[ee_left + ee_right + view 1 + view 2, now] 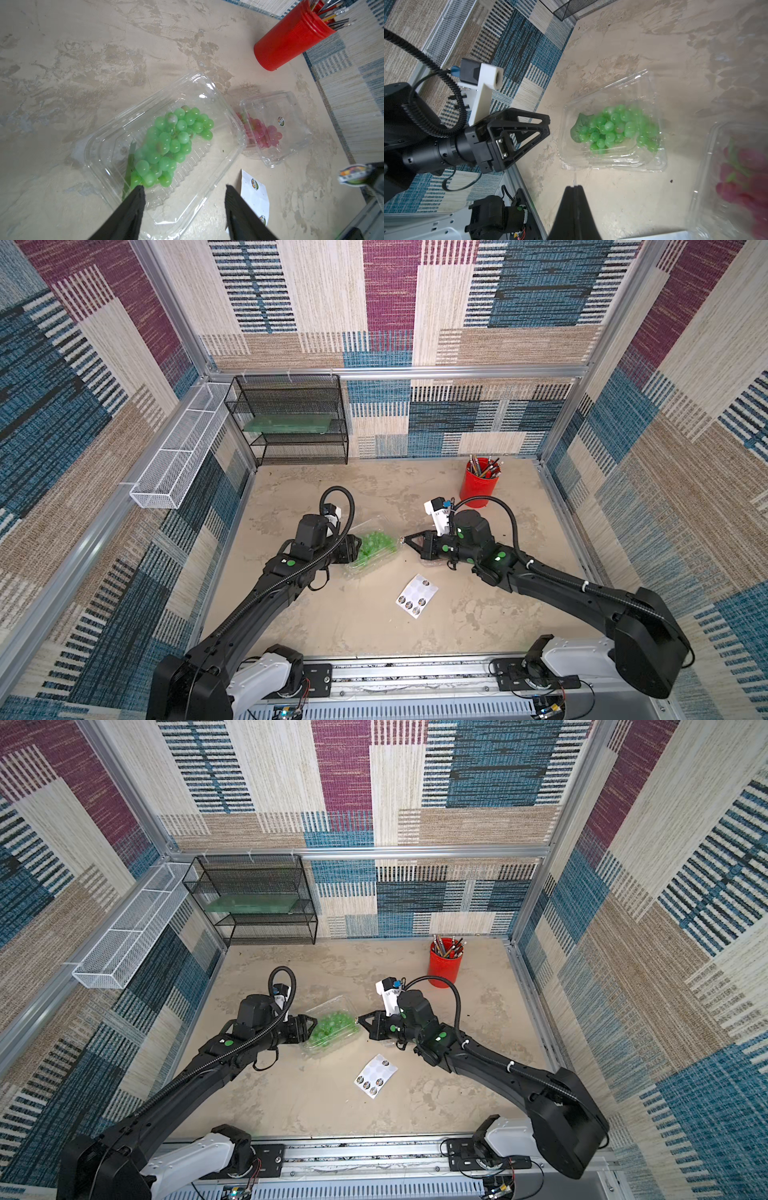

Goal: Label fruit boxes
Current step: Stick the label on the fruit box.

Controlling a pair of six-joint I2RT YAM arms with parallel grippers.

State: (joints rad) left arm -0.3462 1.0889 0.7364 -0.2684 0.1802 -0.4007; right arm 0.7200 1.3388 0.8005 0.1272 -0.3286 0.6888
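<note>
The fruit box of green grapes (pixel 370 549) (pixel 332 1029) (pixel 166 141) (pixel 612 135) lies mid-table, lid closed. My left gripper (pixel 356 548) (pixel 312 1029) (pixel 184 193) is open, its fingers either side of the box's near corner. The fruit box of red grapes (pixel 276 128) (pixel 737 176) lies just beyond, with a round sticker (pixel 281 121) on its lid; the right arm hides it in both top views. My right gripper (pixel 405 540) (pixel 360 1020) (pixel 574 188) is shut on a round sticker (pixel 353 174), a little off the green box's far end.
A white sticker sheet (pixel 417 596) (pixel 375 1076) (pixel 254 193) lies in front of the boxes. A red pencil cup (pixel 478 483) (pixel 445 965) (pixel 288 41) stands at the back right. A black wire shelf (pixel 291 418) and a white mesh basket (pixel 178 452) line the back left.
</note>
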